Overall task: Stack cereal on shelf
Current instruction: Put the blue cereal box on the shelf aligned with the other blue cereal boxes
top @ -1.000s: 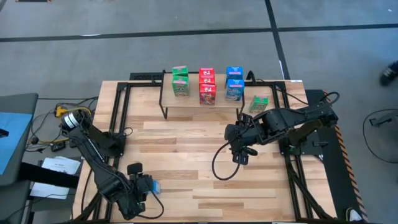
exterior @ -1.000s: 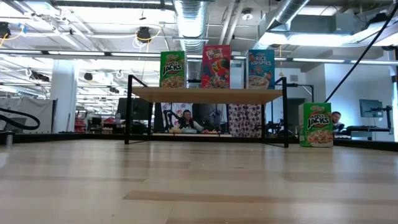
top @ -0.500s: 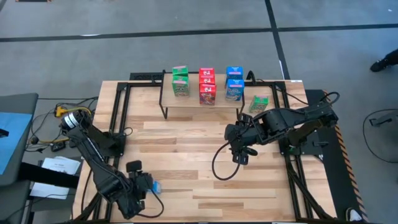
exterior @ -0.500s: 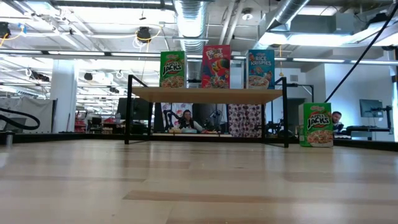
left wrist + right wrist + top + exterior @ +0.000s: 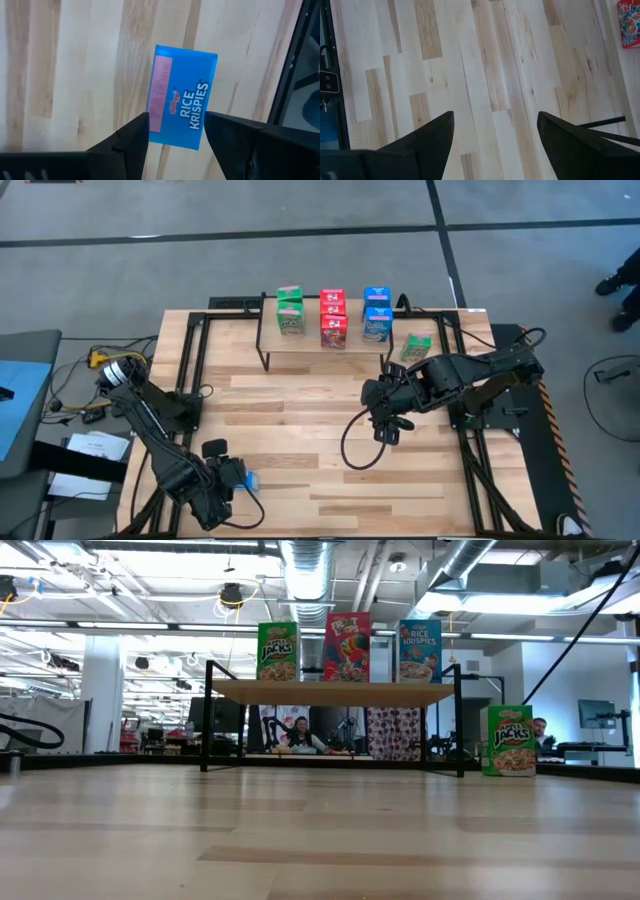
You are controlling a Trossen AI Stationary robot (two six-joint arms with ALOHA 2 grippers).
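My left gripper (image 5: 175, 132) was part open above the blue cereal box (image 5: 181, 97), its long axis running fwd out from betw. my jaws, the box on the counter (image 5: 300, 440). Shelf (image 5: 350, 345) lay well off, far side; right gripper (image 5: 388, 427) nearer it, jaws released, empty.

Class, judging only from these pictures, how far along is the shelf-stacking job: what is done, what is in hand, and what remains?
Done: green, red and blue cereal boxes already stand on the shelf.

In hand: nothing yet; the left tool hovers part open over a blue Rice Krispies box at the table's near left.

Left: that box must reach the shelf, and a green box stands on the table beside the shelf's right end. The right tool hangs open and empty.
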